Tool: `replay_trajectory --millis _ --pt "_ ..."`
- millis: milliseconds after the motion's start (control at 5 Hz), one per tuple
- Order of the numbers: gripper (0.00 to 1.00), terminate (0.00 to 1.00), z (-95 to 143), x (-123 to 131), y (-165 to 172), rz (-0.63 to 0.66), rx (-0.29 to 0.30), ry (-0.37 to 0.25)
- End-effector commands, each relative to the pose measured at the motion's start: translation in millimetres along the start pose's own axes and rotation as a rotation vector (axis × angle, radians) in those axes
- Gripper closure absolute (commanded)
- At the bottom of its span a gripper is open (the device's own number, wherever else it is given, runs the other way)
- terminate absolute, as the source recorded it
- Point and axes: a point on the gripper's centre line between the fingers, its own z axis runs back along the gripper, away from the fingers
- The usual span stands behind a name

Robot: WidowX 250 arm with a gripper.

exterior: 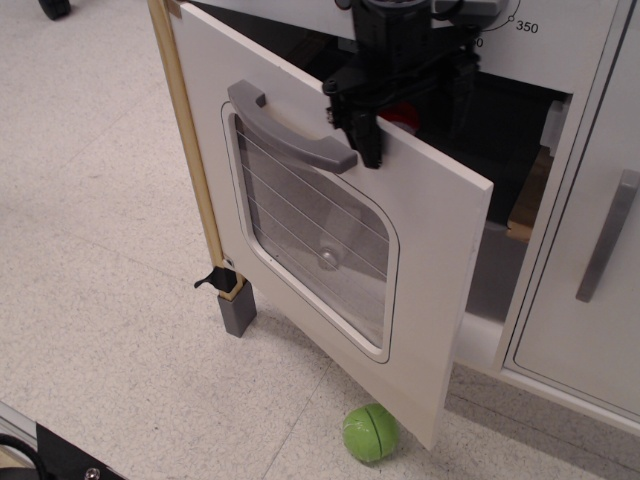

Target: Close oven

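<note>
The white oven [560,60] stands at the top right with its numbered dial [490,12] partly behind my arm. Its door [440,270] is hinged on the left and stands roughly half shut, angled out toward the camera. The wire-lined clear window [310,235] and grey bar handle [290,135] face me. My black gripper [412,125] is open and straddles the door's top edge just right of the handle. One finger [368,140] is in front of the door, the other is behind it. The dark tray shelf [510,130] shows behind the door.
A green toy ball [370,432] lies on the floor under the door's lower corner. A red-and-white toy [403,116] peeks out by the gripper. A small silver-capped object [327,259] shows through the window. A plain white cabinet door with a silver handle [608,235] is at the right.
</note>
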Motion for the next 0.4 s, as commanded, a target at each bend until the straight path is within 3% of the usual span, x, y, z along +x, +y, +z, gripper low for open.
replay_trajectory --millis 0,200 --pt "0.00 0.00 75.3 -9.1 17.9 -0.138 -0.138 -0.075" --pt "0.00 0.00 66.0 -23.1 41.3 -0.373 -0.062 -0.068"
